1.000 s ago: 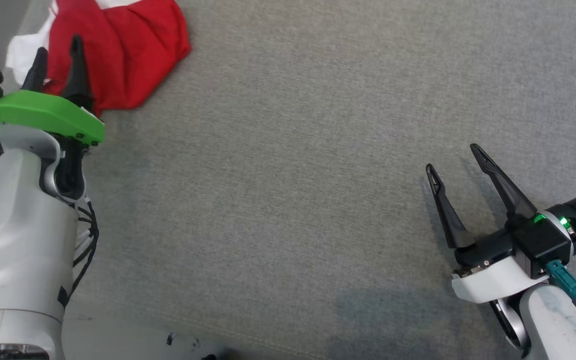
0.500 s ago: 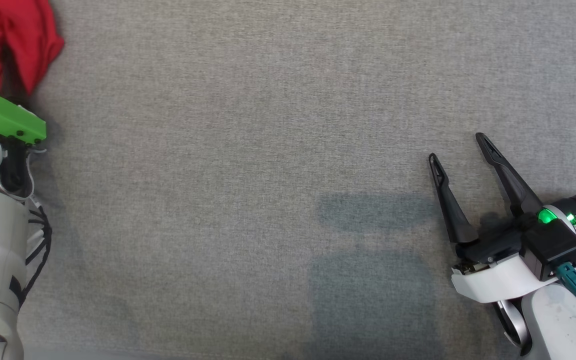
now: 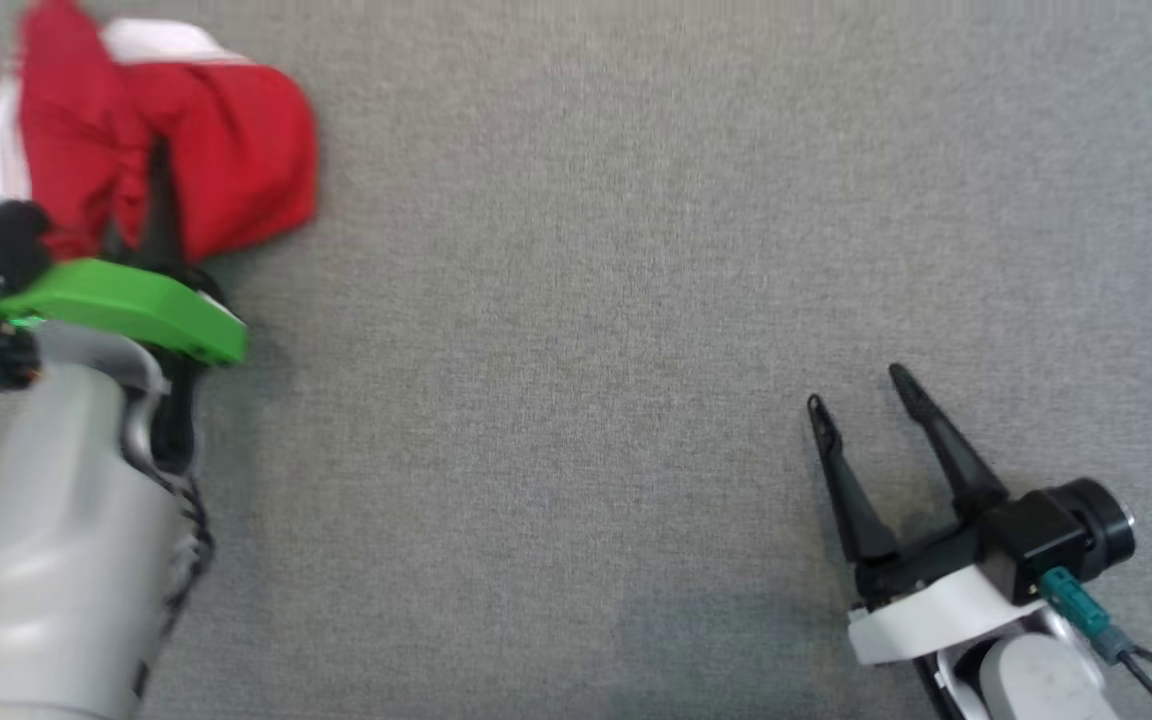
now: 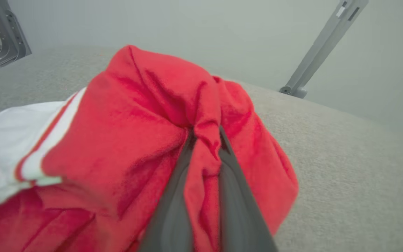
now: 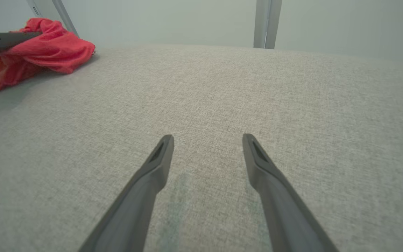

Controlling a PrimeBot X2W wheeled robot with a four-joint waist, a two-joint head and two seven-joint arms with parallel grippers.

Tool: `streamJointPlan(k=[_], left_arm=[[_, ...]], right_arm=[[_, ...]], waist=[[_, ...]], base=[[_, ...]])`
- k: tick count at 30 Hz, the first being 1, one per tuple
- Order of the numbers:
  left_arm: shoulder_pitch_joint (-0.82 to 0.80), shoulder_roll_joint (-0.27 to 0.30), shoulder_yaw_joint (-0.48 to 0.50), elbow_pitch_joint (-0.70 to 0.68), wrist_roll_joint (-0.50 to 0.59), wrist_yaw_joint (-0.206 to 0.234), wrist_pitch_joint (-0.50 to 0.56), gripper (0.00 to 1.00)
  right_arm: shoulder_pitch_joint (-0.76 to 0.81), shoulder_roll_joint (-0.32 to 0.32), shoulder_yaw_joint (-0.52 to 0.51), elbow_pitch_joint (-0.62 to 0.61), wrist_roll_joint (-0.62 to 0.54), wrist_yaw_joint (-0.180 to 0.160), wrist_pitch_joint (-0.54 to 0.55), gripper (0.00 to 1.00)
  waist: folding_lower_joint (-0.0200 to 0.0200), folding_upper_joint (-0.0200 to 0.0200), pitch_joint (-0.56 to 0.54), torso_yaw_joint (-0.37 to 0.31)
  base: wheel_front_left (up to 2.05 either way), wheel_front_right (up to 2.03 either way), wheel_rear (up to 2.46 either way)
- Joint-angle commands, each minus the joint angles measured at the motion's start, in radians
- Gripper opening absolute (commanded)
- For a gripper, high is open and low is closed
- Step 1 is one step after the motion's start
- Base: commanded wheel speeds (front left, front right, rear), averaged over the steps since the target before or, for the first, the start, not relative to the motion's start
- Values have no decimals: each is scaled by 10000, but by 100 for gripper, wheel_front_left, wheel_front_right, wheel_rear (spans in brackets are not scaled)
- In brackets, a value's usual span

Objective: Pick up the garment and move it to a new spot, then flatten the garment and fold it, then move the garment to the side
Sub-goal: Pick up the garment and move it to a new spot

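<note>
Garment: you have the red and white garment (image 3: pixel 198 150) bunched at the far left of the grey surface (image 3: pixel 576 300).
Left end effector: your left end effector (image 4: pixel 205 140) is clamped on a raised fold of the red cloth, and the rest of the garment slumps around and below its fingers.
Right end effector: your right end effector (image 3: pixel 857 387) has its fingers spread and holds nothing. It sits over bare surface, well apart from the garment.
</note>
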Motion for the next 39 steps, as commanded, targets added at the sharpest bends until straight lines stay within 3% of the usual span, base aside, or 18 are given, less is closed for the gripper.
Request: streamJointPlan(k=[1, 12, 20, 25, 30, 33, 34, 36, 38, 39], left_arm=[[653, -201, -208, -602, 253, -23, 3, 0], [3002, -1215, -2433, -4267, 916, 39, 300, 0], [3844, -1923, -3521, -5155, 956, 195, 611, 0], [4246, -2002, -3770, -4631, 824, 369, 570, 0], [4532, -1782, -3744, -2576, 1089, 753, 373, 0], [4565, -1760, -3612, -1311, 992, 728, 241, 3], [4534, -1774, -3601, -1002, 998, 671, 194, 8], [4422, -1833, -3551, -543, 996, 590, 107, 26], [4290, -1892, -3494, -281, 1046, 521, 63, 54], [4254, -1917, -3495, -172, 1098, 491, 32, 78]], right_arm=[[303, 158, 47, 123, 104, -12, -2, 100], [1366, 643, 147, 612, 409, -13, -4, 100], [1764, 674, -72, 651, 538, -13, -2, 100], [1824, 679, -164, 686, 643, -13, -4, 100], [1909, 680, -191, 744, 778, -13, -2, 100], [1888, 679, -172, 790, 826, -13, -4, 100], [1883, 681, -194, 811, 839, -13, -2, 100], [1888, 680, -259, 845, 869, -13, -2, 100], [1903, 682, -308, 884, 897, -13, -2, 100], [1917, 682, -323, 909, 899, -13, -2, 100]], waist=[[-1, 56, -1726, -122], [-1, 56, -3888, -1537], [-1, 56, -4186, -2519], [-1, 56, -4096, -2756], [-1, 56, -4018, -2875], [-1, 56, -3989, -2881], [-1, 56, -3994, -2861], [-1, 56, -4003, -2790], [-1, 56, -4028, -2695], [-1, 56, -4055, -2649]], base=[[0, 0, 0], [0, 0, 0], [0, 0, 0], [0, 0, 0], [0, 0, 0], [0, 0, 0], [0, 0, 0], [0, 0, 0], [0, 0, 0], [0, 0, 0]])
